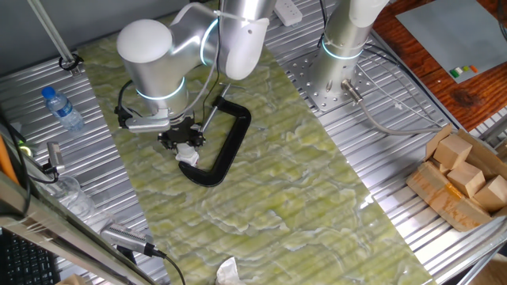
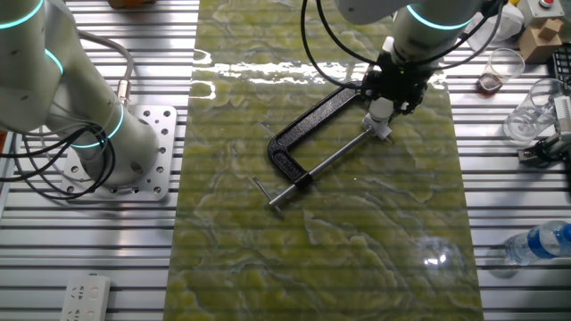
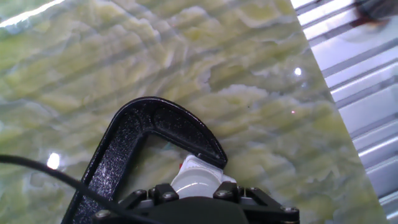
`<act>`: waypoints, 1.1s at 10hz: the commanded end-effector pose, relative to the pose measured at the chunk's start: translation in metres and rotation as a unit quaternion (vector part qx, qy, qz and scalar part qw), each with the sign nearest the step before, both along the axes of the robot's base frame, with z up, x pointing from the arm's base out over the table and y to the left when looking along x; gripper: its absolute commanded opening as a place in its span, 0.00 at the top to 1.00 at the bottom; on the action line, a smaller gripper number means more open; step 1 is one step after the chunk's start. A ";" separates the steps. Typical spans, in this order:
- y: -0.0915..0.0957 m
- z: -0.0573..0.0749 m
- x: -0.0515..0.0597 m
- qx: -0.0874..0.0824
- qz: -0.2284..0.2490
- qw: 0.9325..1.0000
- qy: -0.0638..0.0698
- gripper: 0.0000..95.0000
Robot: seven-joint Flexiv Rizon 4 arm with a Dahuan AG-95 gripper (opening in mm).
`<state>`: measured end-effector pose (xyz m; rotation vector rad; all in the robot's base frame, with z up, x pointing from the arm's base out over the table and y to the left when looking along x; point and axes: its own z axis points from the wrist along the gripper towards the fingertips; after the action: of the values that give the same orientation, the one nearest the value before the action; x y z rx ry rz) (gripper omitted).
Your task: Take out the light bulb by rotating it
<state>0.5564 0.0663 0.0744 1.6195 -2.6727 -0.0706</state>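
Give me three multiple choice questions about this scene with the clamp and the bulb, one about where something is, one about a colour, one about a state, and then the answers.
1. Where is the light bulb?
A. At one end of the C-clamp, under the hand
B. Beside the water bottle
C. In the box of wooden blocks

2. What colour is the C-clamp?
A. Red
B. Black
C. Silver all over

3. How does the hand stand to the bulb?
A. Raised far above it
B. Parked off the mat
C. Down on the bulb, fingers around it

Answers:
1. A, since both fixed views show the white bulb at the clamp's end below the hand.
2. B, since its frame is black in every view.
3. C, since the hand view shows the bulb right at the fingers.
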 end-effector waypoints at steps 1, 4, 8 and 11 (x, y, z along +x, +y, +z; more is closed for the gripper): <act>0.000 0.000 -0.001 -0.007 -0.094 0.996 0.007 1.00; 0.000 0.000 -0.001 -0.010 -0.197 0.980 0.007 1.00; 0.000 0.000 -0.001 -0.009 -0.306 0.952 0.006 1.00; 0.000 0.000 -0.001 -0.007 -0.383 0.924 -0.002 1.00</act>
<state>0.5555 0.0654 0.0744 0.6439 -3.0615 -0.0537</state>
